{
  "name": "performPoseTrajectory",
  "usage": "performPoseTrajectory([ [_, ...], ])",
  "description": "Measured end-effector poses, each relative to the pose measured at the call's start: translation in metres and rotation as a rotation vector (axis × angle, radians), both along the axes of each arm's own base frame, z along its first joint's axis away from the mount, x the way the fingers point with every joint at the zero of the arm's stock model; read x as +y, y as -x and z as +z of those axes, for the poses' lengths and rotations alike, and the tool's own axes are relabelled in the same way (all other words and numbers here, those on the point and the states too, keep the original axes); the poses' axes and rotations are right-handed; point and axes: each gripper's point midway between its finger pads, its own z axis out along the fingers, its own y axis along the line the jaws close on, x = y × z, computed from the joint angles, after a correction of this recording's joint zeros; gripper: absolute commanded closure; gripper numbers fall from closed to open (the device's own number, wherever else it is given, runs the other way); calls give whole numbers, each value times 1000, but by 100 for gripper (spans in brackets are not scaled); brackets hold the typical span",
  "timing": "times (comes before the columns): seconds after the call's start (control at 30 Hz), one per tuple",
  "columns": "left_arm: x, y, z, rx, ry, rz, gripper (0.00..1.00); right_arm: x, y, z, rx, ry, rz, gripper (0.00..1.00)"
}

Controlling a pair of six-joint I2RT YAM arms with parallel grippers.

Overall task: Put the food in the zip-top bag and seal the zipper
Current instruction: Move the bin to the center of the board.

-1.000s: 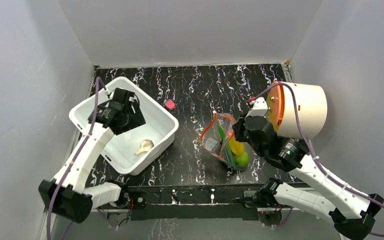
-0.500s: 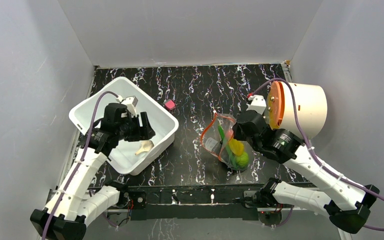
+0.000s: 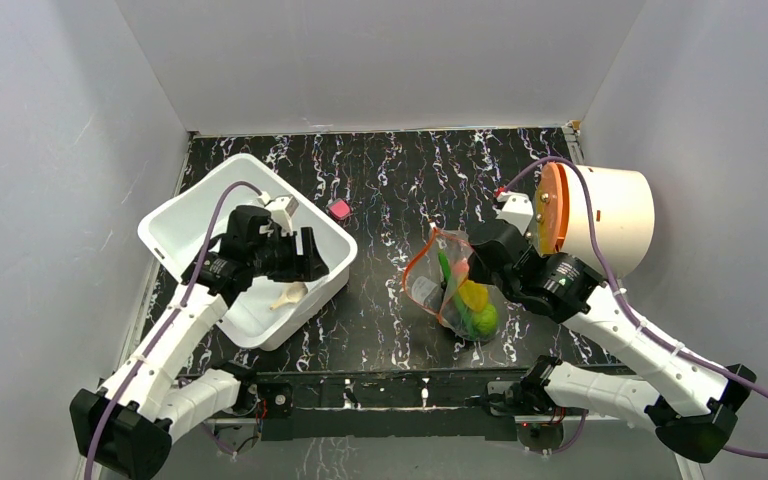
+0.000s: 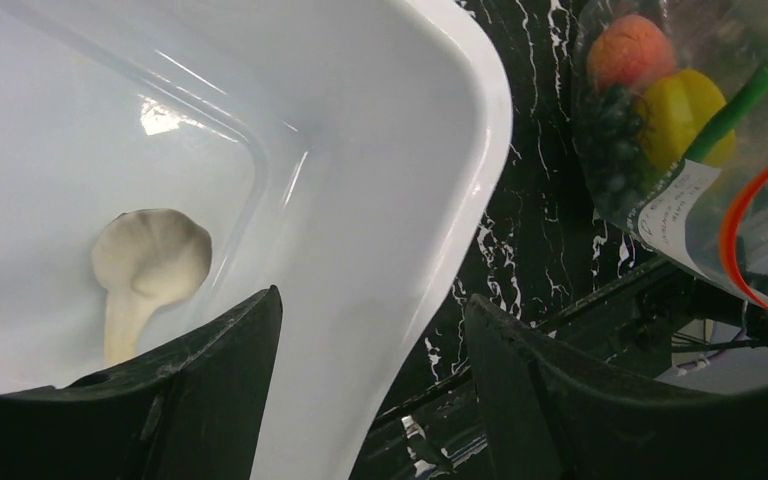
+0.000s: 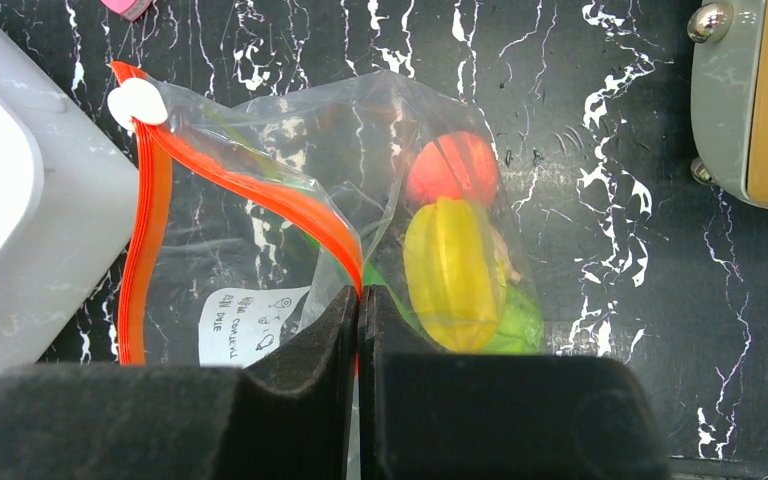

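The clear zip-top bag (image 3: 448, 288) stands open at mid-table. My right gripper (image 5: 360, 292) is shut on the near part of its orange-red zipper (image 5: 250, 190), whose white tip (image 5: 138, 102) is at the far end. Inside the bag lie an orange ball (image 5: 452, 168), a yellow piece (image 5: 455, 272), a green ball (image 5: 520, 325) and a long green pod (image 3: 443, 270). A beige mushroom (image 4: 150, 255) lies on the floor of the white bin (image 4: 440, 150). My left gripper (image 4: 372, 300) hangs open above the bin's right wall, holding nothing, with the mushroom just left of its left finger.
The white bin (image 3: 190, 215) fills the left side of the table. A small pink block (image 3: 339, 209) sits behind its right corner. A white cylinder with an orange face (image 3: 600, 220) lies at the right edge, close behind my right arm.
My left gripper has swung from the bin's middle over to its right wall, nearer the mushroom. The right gripper has kept its hold on the zipper and barely shifted.
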Motion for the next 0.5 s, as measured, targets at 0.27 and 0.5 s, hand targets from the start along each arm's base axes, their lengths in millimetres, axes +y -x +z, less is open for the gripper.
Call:
performPoseTrajectory([
  [0.27, -22, 14, 0, -24, -40, -148, 34, -1, 2, 1, 7, -8, -14, 100],
  [0.5, -21, 7, -22, 10, -137, -163, 42, -4, 1, 5, 3, -3, -22, 100],
])
